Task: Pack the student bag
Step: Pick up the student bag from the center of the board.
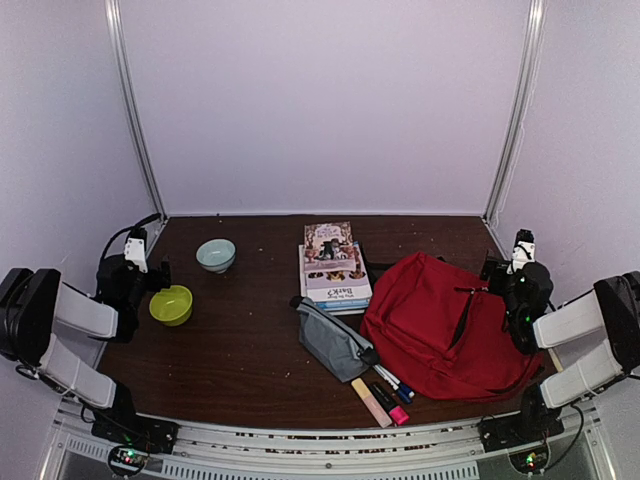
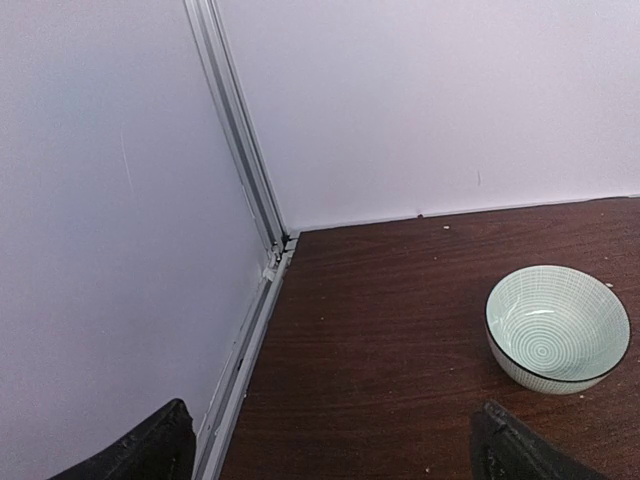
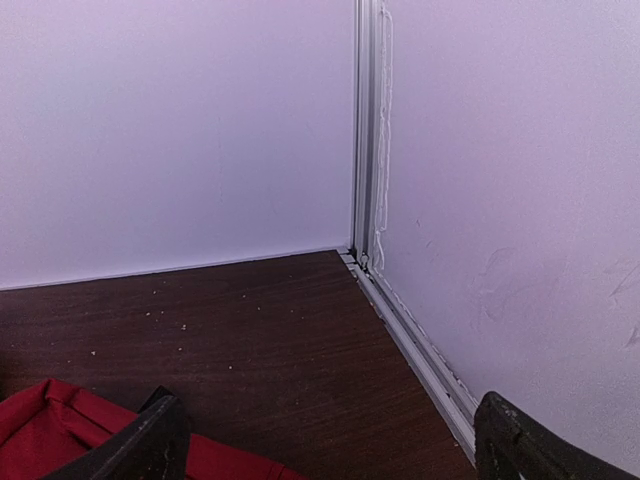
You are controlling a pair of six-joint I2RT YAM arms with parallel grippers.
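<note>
Soft red fabric bag (image 1: 440,325), rumpled and lying flat on the right half of the dark wood-grain tabletop (image 1: 250,340), with a black zipper across its upper face and a black strap at its far-left corner. Right end effector (image 1: 522,255) at the bag's far-right edge, jaws spread wide and gripping nothing; in the right wrist view, a fold of the red fabric low in the frame beside the left black finger (image 3: 150,445), with bare crumb-flecked wood and the white corner post beyond. Left end effector (image 1: 135,255) at the opposite side of the tabletop, well apart from the bag, likewise wide open and empty. Near it, two round bowls: a glossy lime-green bowl (image 1: 171,305) and, farther back, a pale bowl (image 1: 216,255) with fine concentric lines inside and a thin dark rim. Stack of two rectangular books (image 1: 335,265) just beside the bag's far-left corner. Grey zip pouch (image 1: 332,340), oblong and soft, set at an angle, one end touching the bag's left edge. Cluster of pens (image 1: 385,395), among them a peach one and a pink-capped one, near the bag's near-left corner.
</note>
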